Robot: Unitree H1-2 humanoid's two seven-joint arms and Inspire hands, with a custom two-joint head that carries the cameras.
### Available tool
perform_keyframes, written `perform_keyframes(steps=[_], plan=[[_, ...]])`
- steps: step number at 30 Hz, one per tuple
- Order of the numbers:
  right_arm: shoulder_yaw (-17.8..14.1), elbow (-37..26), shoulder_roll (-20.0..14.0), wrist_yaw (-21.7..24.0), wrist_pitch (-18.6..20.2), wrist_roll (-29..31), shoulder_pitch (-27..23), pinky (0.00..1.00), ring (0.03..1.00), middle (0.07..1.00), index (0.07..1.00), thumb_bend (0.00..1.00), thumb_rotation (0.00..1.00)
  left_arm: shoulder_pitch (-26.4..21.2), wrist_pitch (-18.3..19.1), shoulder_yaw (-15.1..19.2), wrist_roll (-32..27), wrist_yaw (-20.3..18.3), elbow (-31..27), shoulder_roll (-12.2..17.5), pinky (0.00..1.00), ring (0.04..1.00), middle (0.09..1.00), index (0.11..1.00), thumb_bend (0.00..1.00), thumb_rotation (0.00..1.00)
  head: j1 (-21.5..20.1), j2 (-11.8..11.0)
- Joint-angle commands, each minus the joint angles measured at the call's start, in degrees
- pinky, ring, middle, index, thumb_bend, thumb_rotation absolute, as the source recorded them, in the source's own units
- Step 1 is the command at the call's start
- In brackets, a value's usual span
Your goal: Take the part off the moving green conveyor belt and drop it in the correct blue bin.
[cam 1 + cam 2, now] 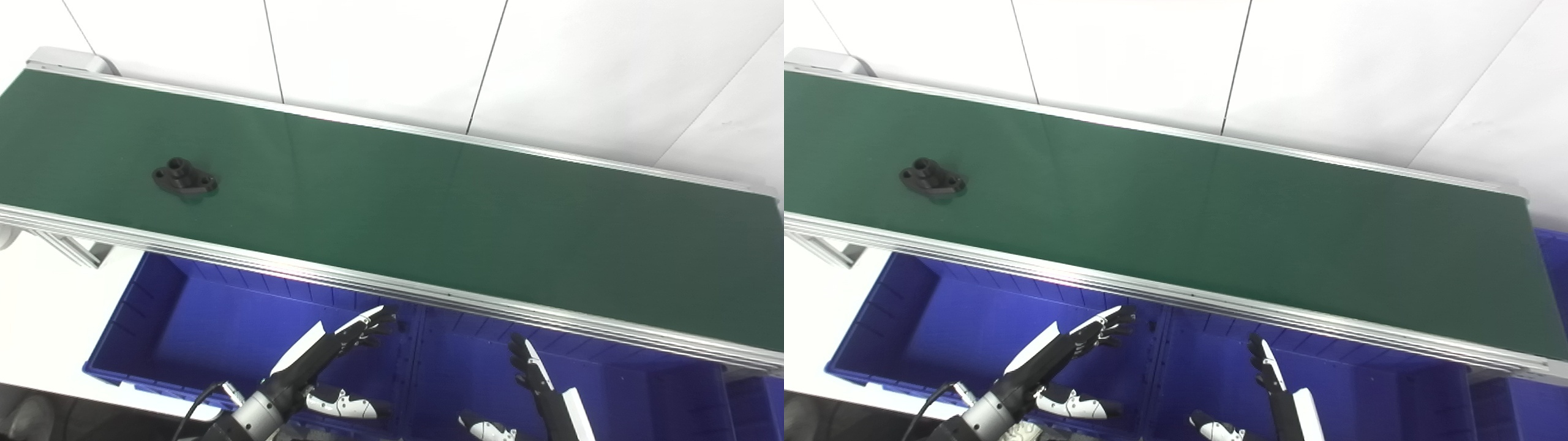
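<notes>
A black part [184, 177] with a round boss and flat flange lies on the green conveyor belt [429, 202] near its left end; it also shows in the right eye view [932, 177]. My left hand [334, 352] is open and empty, held over the left blue bin [153, 318] below the belt's front rail. My right hand [533, 373] is open and empty, fingers pointing up over the middle blue bin [618, 380]. Both hands are well to the right of the part and below the belt.
The belt's aluminium front rail [392, 288] overhangs the bins. A divider wall [411, 361] separates the left and middle bins. Another blue bin [1552, 257] shows at the far right. White wall panels stand behind the belt. A support leg [67, 248] stands at the left.
</notes>
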Motion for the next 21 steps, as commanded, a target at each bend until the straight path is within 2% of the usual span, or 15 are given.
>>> perform_keyframes(steps=[1,9,14,21], plan=[[-0.05,-0.82,-0.19,-1.03,-3.69,-0.10,0.21,0.89,0.929,0.941,0.972,0.61,0.27,-0.61,-2.49,0.07,-0.10,0.82,-0.85,0.13,0.81,0.879,0.925,0.933,0.81,0.32,-0.25,-0.20],[0.10,-0.66,0.25,-1.06,-2.36,-0.69,0.41,0.85,0.927,0.943,0.964,0.64,0.29,-0.67,-2.69,0.20,0.44,0.80,-0.53,0.41,0.82,0.881,0.920,0.927,0.81,0.32,-0.86,-1.53],[0.20,0.02,0.02,-1.47,-4.17,-0.70,0.29,0.85,0.919,0.939,0.962,0.64,0.25,-0.76,-3.78,0.21,-0.41,0.67,0.45,0.37,0.82,0.887,0.927,0.931,0.82,0.31,-0.87,-2.33],[0.15,0.63,0.08,-1.46,-4.28,-0.33,0.12,0.85,0.923,0.945,0.964,0.64,0.26,-1.00,-4.55,0.26,-0.46,0.78,1.45,0.13,0.81,0.880,0.925,0.927,0.82,0.30,-0.99,-3.01]])
